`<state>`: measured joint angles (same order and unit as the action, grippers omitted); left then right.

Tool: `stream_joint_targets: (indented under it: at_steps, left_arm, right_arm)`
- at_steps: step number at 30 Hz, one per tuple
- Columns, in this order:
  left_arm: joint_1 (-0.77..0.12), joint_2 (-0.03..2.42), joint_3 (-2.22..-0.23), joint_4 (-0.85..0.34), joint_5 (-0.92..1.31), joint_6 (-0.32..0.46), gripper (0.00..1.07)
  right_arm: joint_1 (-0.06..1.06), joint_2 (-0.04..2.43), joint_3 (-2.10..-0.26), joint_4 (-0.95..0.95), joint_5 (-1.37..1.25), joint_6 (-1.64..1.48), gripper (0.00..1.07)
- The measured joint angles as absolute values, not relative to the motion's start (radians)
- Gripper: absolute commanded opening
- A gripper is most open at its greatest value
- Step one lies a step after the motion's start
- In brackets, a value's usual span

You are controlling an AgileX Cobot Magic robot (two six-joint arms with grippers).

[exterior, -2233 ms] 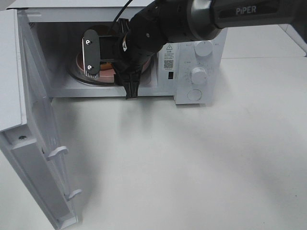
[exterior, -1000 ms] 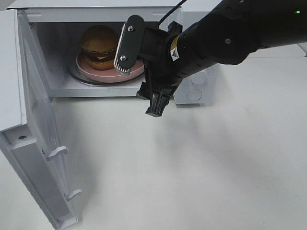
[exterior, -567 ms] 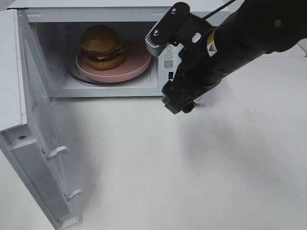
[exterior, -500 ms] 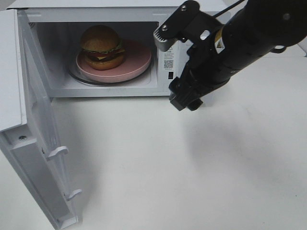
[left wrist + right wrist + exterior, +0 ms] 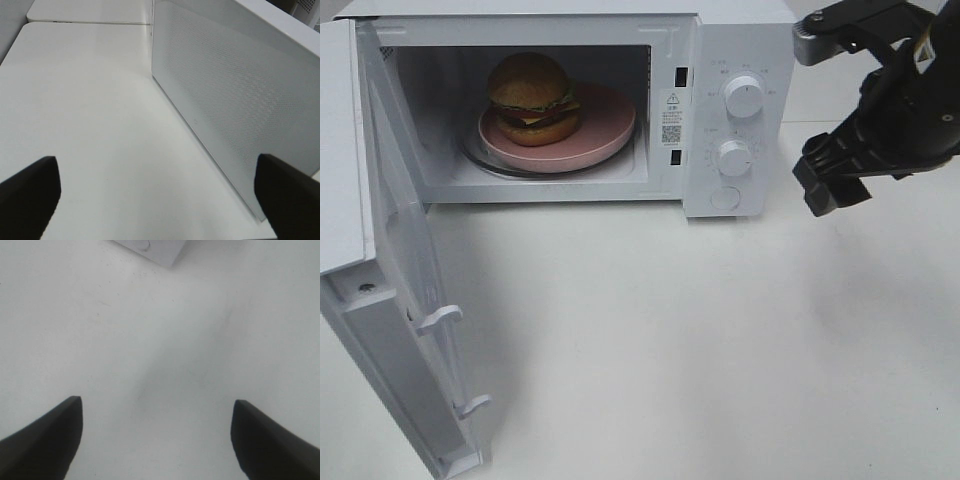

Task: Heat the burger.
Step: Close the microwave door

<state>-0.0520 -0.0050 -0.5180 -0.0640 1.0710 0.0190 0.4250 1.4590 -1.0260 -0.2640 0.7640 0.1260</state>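
Exterior high view: the burger (image 5: pixel 530 97) sits inside the open microwave (image 5: pixel 740 60), on the left part of a round pink plate (image 5: pixel 610 125) that rests on the glass turntable (image 5: pixel 478 160). Its bun top is golden brown, with lettuce, cheese and a dark patty showing at the edge. The microwave door (image 5: pixel 405 300) is swung wide open to the left and reaches toward the near edge of the scene. On the control panel, right of the cavity, two white knobs (image 5: pixel 743 98) stand one above the other, with a round button (image 5: pixel 725 197) below them.

The right gripper (image 5: pixel 815 115) hangs over the white table (image 5: pixel 700 350) just right of the microwave, well apart from the burger. Its fingers are spread wide with nothing between them, and the right wrist view (image 5: pixel 157 440) shows the same over bare tabletop. The left gripper (image 5: pixel 157 200) appears only in the left wrist view, likewise spread and empty, near a white dotted panel (image 5: pixel 240 100) of the microwave.
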Motion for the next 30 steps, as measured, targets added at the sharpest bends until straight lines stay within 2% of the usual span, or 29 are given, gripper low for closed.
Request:
stream_joint_targets:
  at_steps: [13,30]
  left_arm:
    - [-0.052,-0.005,-0.518,-0.064,1.071,0.019,0.98]
    - [-0.052,-0.005,-0.518,-0.064,1.071,0.019,0.98]
  right_arm:
    - [0.412,1.23,-0.78,-0.256,0.794,0.163,0.76]
    - [0.412,0.939,-0.739,-0.233,0.921,0.165,0.76]
